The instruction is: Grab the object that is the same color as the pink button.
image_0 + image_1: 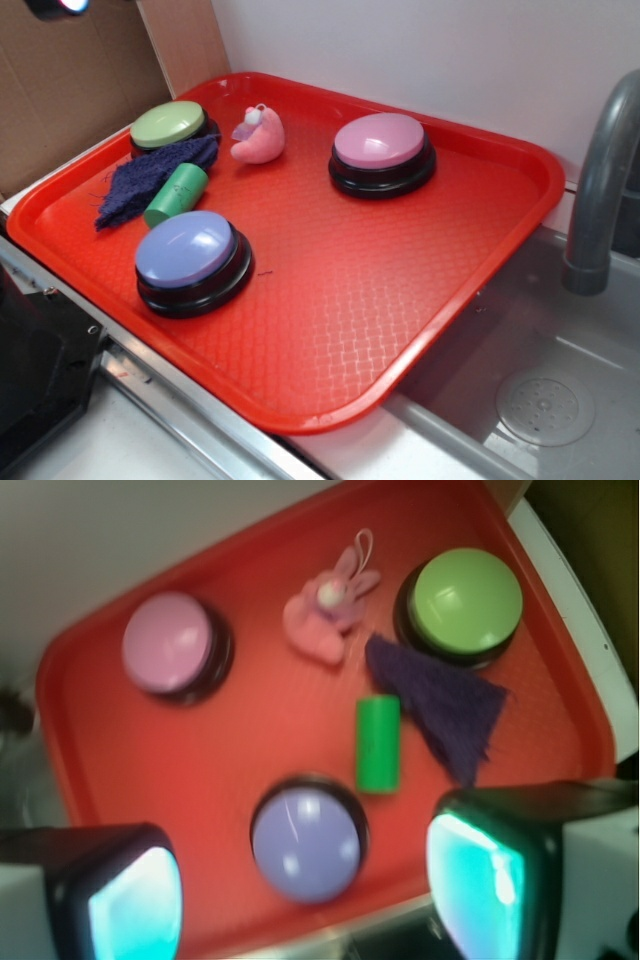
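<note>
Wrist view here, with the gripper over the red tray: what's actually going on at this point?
Nothing is held yet. The gripper hangs open above the red tray, nearest the lavender-blue button. The pink plush toy it is meant to grab lies untouched at the far side, between the green button and the pink button whose color it matches. A green cylinder and a dark purple cloth sit close together near the green button.

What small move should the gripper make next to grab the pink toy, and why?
Probably advance over the tray toward the pink toy: the gripper hangs open and empty above the near edge, by the lavender button, with the toy lying between the pink button and green button.
</note>
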`<state>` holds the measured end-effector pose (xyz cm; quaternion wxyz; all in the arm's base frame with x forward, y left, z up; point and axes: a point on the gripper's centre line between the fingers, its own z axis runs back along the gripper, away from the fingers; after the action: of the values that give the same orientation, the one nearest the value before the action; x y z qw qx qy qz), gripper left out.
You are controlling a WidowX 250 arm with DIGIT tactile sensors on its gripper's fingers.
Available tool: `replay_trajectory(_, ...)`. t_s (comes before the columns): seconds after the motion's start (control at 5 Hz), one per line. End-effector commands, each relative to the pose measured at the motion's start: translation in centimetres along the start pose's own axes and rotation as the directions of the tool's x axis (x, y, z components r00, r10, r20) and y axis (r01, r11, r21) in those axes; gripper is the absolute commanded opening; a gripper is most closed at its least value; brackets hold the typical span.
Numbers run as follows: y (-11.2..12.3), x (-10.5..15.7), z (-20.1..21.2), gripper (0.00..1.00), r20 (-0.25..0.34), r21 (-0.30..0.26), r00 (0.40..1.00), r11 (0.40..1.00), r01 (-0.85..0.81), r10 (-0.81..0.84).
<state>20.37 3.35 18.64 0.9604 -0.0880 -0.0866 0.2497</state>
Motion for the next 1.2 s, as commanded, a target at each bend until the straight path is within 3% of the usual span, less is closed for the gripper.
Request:
replay_trajectory(0.0, 1.3, 4.7, -4.8, 1.00, 0.189, -0.048, 0.932, 0.951, -0.306, 0.310)
replay_trajectory(0.4, 1.7, 7.7, -10.8, 1.00, 0.235, -0.101, 0.831, 0.863, -0.495, 0.504)
replay_trajectory(0.8, 0.7, 9.0, -15.2, 1.00, 0.217, -0.083, 0.814, 0.841, -0.535, 0.539)
replay_trajectory(1.0, 0.0, 9.2, -16.5, 1.00, 0.191, -0.060, 0.837, 0.857, -0.512, 0.513)
